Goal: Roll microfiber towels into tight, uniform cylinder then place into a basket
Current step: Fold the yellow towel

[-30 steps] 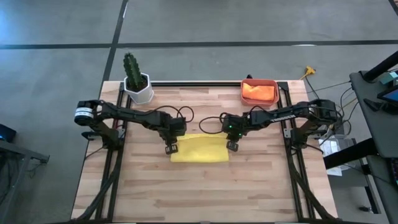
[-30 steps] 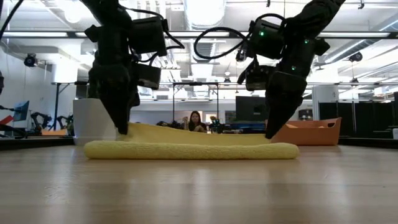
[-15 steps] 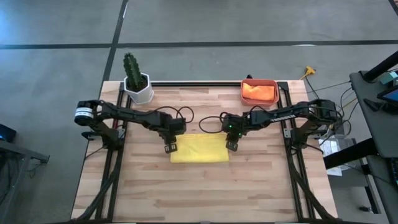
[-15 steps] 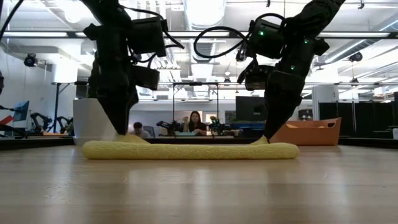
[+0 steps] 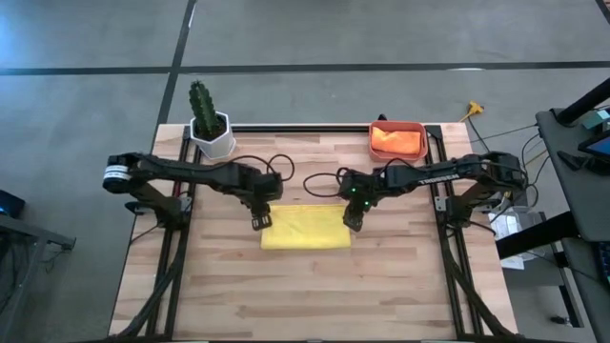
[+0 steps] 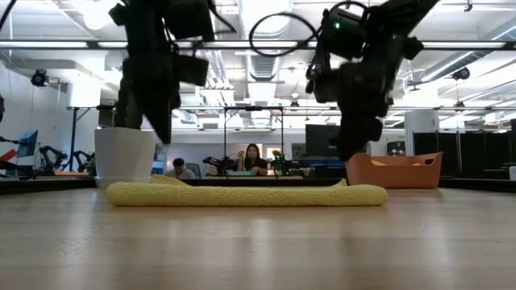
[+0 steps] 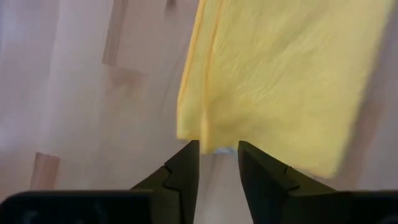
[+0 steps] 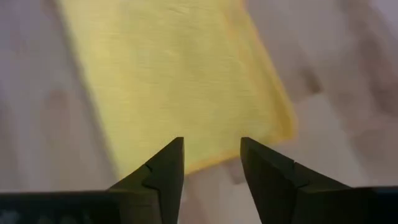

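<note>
A yellow microfiber towel (image 5: 305, 227) is laid flat, folded into a low band, on the middle of the wooden table (image 5: 286, 286). In the low view it is seen as a long, thin pad (image 6: 246, 194) resting on the tabletop, with nothing gripping it.

The left gripper (image 5: 259, 219) is held above the towel's left end, clear of the cloth. In the left wrist view its fingers (image 7: 186, 171) are parted by a narrow gap, and nothing is held between them; the towel's edge (image 7: 273, 81) is seen beyond the tips.

The right gripper (image 5: 351, 218) is held above the towel's right end, likewise raised off it. Its fingers (image 8: 165, 171) are spread somewhat wider and are empty, with the yellow cloth (image 8: 174, 87) lying past them.

An orange microfiber towel (image 5: 396, 141) is seen inside the salmon-red basket (image 5: 397, 125) at the table's far right corner. A white pot with a cactus (image 5: 209, 122) is placed at the far left corner. People are seen seated in the room behind the table (image 6: 251, 157).
</note>
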Motion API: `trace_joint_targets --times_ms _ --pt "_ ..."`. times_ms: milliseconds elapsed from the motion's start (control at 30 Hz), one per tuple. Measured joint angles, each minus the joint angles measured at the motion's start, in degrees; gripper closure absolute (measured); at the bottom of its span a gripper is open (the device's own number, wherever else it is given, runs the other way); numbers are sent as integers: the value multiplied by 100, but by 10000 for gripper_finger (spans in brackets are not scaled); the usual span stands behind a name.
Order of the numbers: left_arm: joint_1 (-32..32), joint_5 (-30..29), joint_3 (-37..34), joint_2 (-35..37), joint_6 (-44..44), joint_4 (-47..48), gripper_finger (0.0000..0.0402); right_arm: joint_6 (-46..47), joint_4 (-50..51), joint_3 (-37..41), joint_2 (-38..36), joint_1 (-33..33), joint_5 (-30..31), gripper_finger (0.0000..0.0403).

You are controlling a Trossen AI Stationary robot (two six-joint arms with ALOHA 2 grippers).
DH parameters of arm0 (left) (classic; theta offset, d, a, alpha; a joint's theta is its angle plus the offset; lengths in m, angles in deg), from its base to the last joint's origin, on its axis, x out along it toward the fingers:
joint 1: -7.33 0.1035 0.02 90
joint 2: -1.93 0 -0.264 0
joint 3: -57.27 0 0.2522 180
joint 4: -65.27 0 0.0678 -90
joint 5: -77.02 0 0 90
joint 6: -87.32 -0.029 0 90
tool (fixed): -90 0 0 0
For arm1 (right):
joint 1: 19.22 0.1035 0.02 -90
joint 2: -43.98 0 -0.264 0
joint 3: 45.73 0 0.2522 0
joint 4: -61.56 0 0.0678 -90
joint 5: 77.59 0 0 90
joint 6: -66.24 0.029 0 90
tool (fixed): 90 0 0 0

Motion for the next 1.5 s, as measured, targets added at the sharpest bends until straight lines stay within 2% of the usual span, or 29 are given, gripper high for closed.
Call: trace_joint_targets --times_ms 200,400,500,700,933,1100,1267,1400,1500 --pt "-130 206 -149 643 346 -529 306 519 -91 -124 -146 41 -629 267" --pt "-251 1550 -712 972 697 -2231 306 967 -638 -130 -157 182 -798 279" --pt "-324 1760 -845 950 943 -2469 306 637 -863 -131 -157 234 -873 283" --pt "-502 1598 -1023 904 1576 -2425 306 649 -868 -129 -161 492 -760 292" --pt "-765 1021 -1171 861 1894 -2395 306 663 -1154 -127 -161 1106 -69 289" --pt "-761 650 -1190 634 1642 -2214 306 1926 -940 -126 30 1465 858 288" --pt "-724 45 -1260 229 1499 -1901 306 3627 -1059 -145 448 1531 1039 300" --pt "-684 25 -1354 -85 1458 -1840 306 3966 -1088 -276 922 1484 1039 311" --pt "-686 360 -1445 -244 1600 -1805 306 3914 -812 -466 1318 1392 993 318"
